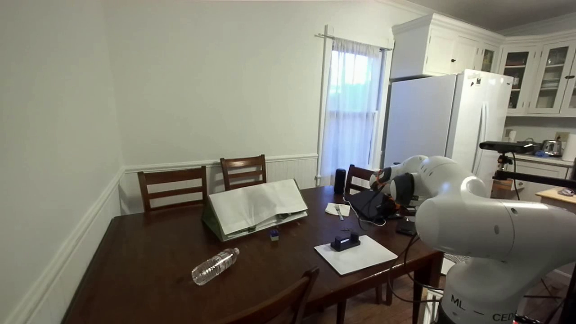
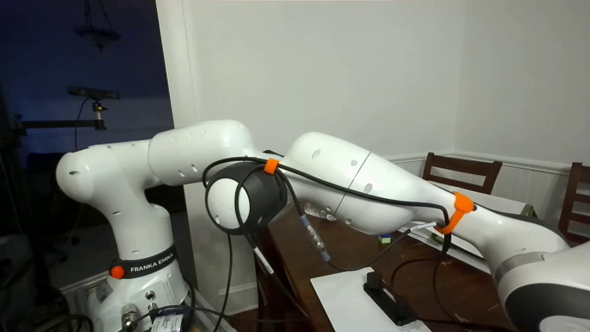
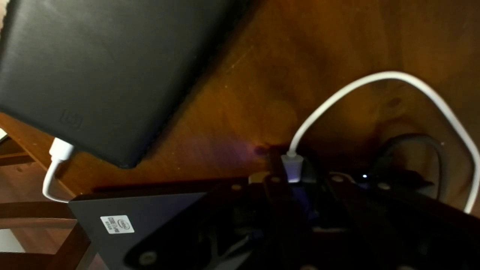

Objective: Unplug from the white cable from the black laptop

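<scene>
While the brown desk (image 3: 337,45) carries the black laptop (image 3: 157,210) and a black case (image 3: 105,75), the laptop lies lower left in the wrist view, partly hidden behind the pincer (image 3: 295,161). Deep in shadow, the pincer has its fingers (image 3: 276,168) close together at the laptop's edge, where the white cable (image 3: 390,75) loops in and ends in its plug (image 3: 292,168) between them; whether they clamp the plug or only flank it is too dark to make out.

In the wrist view, bare desk (image 3: 225,112) parts black case (image 3: 97,67) from black laptop (image 3: 146,210); a looping white cable (image 3: 390,75) obstructs the right.
</scene>
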Tool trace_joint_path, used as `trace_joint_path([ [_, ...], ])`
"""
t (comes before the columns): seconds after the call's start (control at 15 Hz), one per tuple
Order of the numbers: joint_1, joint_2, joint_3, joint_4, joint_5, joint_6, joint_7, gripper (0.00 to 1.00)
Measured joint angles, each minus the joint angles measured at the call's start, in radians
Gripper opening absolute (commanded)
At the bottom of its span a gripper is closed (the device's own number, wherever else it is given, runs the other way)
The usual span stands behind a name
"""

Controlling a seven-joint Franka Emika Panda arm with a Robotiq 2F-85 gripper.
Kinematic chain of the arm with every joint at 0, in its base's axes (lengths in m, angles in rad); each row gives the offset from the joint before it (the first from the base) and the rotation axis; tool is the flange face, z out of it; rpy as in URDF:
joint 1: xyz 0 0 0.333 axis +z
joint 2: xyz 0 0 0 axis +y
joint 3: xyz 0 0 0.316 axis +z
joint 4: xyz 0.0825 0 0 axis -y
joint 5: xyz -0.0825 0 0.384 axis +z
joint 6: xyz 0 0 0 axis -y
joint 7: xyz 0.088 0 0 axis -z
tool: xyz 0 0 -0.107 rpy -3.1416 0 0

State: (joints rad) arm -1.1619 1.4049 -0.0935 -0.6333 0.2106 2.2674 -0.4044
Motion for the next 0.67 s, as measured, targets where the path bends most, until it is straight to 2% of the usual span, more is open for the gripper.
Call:
trace_joint_path([
  [0.33, 0.003, 0.002, -0.006, 0.008, -0.004, -0.013, -0.004, 0.04],
  [0.67, 0.003, 0.0, -0.02, 0.031, -0.018, -0.107, -0.05, 0.04],
])
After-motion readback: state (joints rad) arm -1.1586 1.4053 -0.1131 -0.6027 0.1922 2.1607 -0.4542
